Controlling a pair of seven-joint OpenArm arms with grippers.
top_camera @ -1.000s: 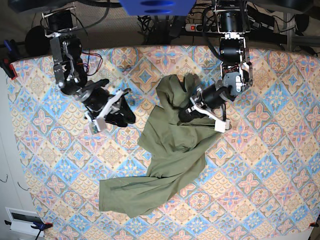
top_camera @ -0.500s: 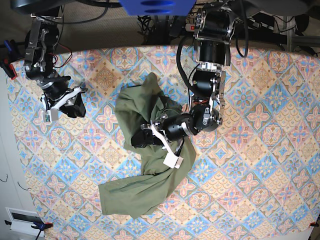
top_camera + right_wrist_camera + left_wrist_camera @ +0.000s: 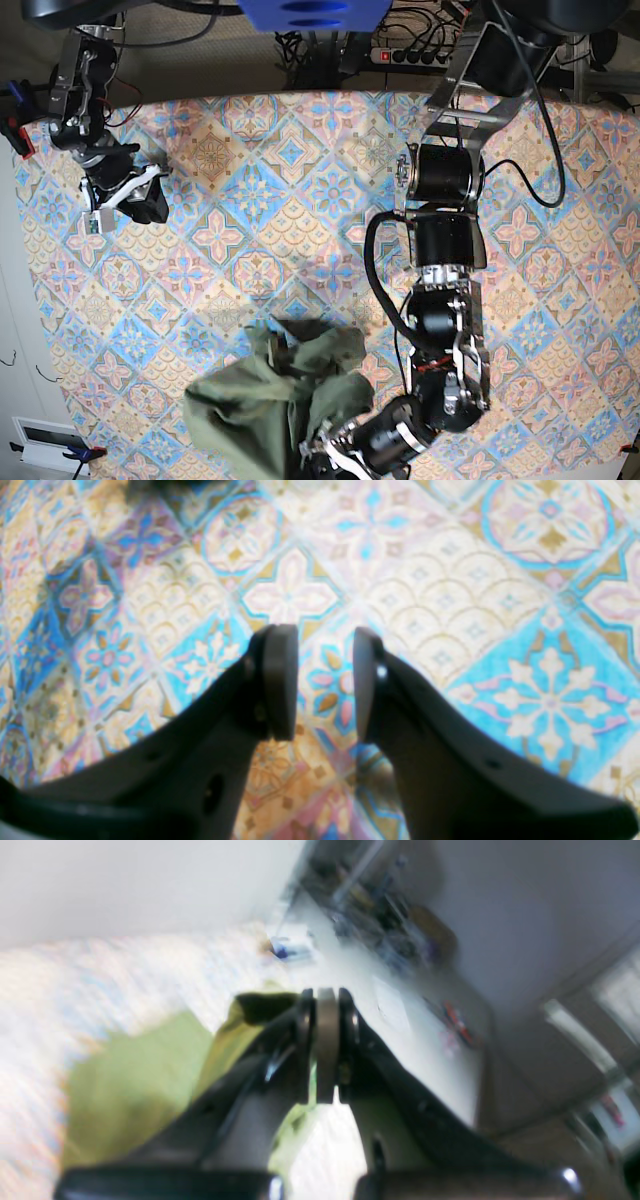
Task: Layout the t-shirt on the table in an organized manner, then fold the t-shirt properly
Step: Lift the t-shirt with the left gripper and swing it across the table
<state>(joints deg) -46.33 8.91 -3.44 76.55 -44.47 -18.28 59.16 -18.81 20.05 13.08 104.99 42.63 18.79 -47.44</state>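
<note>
When you look down from the base view, your left arm reaches far across the table (image 3: 560, 200) to the near edge. Its gripper (image 3: 318, 455) is low in the picture, right at the edge of the t-shirt (image 3: 270, 400). The green shirt lies in a bunched heap near the front of the table, a bit to the left side of the picture. It is not flat. It has many folds and bumps. Your right gripper (image 3: 118, 205) sits far away, near the top left corner of the table, well apart from the shirt.

When you look through the left wrist camera, the picture is very blurry. You can see the left gripper (image 3: 325, 1040) with its two fingers pressed tight together. Green cloth (image 3: 130, 1075) shows just behind and beside the fingers, and a dark bit of it sits right by the tips. It looks like you are pinching the shirt, but the blur makes the exact spot hard to see.

When you look through the right wrist camera, your right gripper (image 3: 325, 680) has a clear gap between its two fingers. Nothing is in that gap. Only the table's cloth (image 3: 450, 605) with its blue, pink and cream flowers shows under it. No part of the shirt is in this picture.
</note>
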